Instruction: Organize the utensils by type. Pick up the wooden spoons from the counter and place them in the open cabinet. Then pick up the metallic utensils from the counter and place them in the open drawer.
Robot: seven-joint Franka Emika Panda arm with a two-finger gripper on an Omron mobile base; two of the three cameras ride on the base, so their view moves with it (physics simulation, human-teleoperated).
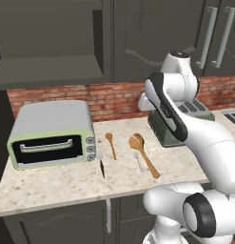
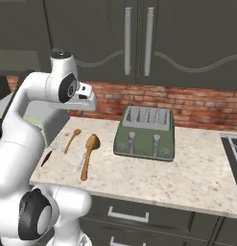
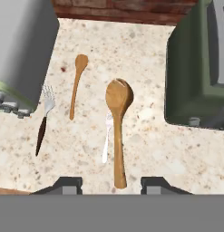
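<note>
While fingers (image 3: 111,183) gape, toaster (image 3: 197,68) flanks large spoon (image 3: 118,131)

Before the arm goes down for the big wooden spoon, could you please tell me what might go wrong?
1. The small thin silver fork lies right against the long orange-brown wooden spoon, so the closing jaws may catch or drag it.
2. The green toaster stands close beside; a swing could clip it.
3. The spoon's broad bowl may tip it in the grip.

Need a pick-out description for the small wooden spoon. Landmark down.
On the beige counter, between the toaster oven and the green toaster, four utensils lie. The small wooden spoon is second from the oven. It is slimmer and shorter than the broad-bowled wooden spoon beside it.
</note>
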